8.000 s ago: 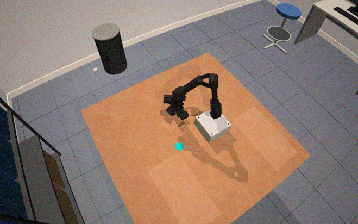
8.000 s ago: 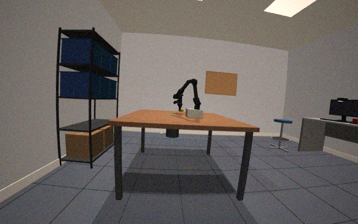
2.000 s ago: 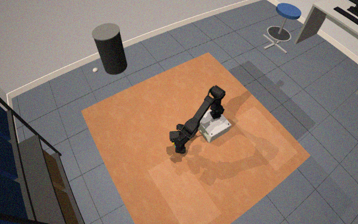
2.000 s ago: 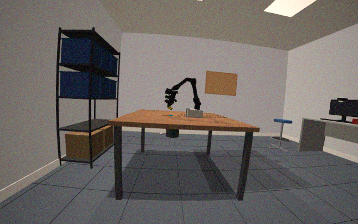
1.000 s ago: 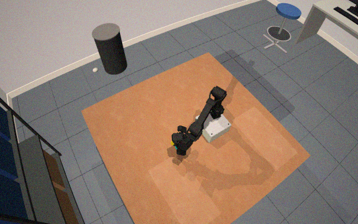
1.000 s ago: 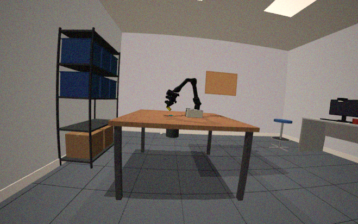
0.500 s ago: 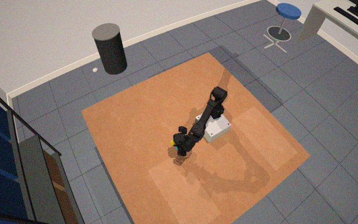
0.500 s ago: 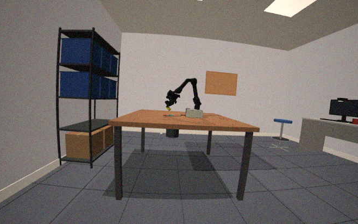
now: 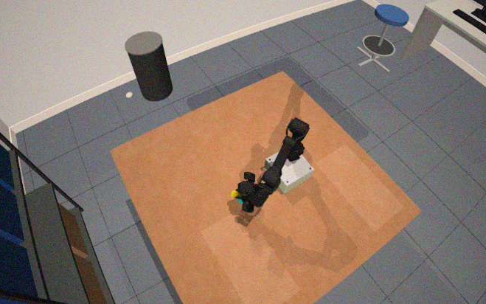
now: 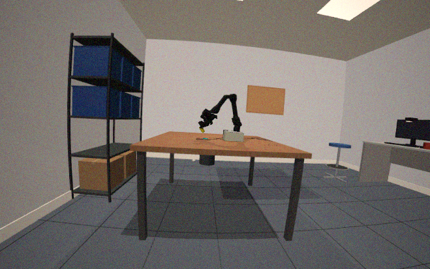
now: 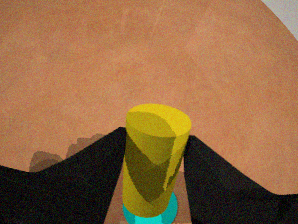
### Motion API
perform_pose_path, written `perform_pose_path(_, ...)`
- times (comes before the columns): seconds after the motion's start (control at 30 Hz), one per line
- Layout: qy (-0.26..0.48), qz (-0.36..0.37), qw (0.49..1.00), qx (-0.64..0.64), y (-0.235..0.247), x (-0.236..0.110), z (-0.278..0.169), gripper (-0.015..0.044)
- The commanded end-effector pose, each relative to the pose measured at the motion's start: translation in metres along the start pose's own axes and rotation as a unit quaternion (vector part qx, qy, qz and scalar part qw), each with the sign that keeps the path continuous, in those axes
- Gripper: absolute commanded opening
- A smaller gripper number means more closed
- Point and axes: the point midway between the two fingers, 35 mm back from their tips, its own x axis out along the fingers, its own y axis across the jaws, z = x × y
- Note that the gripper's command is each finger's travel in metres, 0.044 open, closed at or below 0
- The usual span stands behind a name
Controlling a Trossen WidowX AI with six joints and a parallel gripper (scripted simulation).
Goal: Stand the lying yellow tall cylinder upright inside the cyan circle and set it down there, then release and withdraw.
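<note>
The yellow tall cylinder [image 9: 234,193] [image 10: 202,130] [image 11: 147,170] is held in the air above the table, tilted in the exterior view. My gripper [image 11: 156,139] is shut on it, with one black finger on each side. The cyan circle [image 9: 240,201] [image 10: 205,138] [image 11: 150,219] lies flat on the table. In the wrist view it shows behind the cylinder's far end, partly hidden. In the top view the gripper covers most of it. A gap shows between cylinder and table in the exterior view.
The orange-brown table top [image 9: 169,170] [image 10: 173,144] carries a pale box [image 9: 296,175] [image 10: 233,136] beside the arm's base. The arm reaches over the table from there. A shelf rack [image 10: 109,133], a dark bin [image 9: 152,71] and a blue stool [image 9: 391,15] stand off the table.
</note>
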Motion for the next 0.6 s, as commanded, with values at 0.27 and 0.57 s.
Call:
perform_pose_path(0.27, -0.04, -0.006, 0.999, 0.005, -0.001, -0.0037, -0.0008, 0.0105)
perform_pose_path(0.57, -0.07, -0.009, 0.997, 0.011, -0.0018, -0.0072, -0.0012, 0.0105)
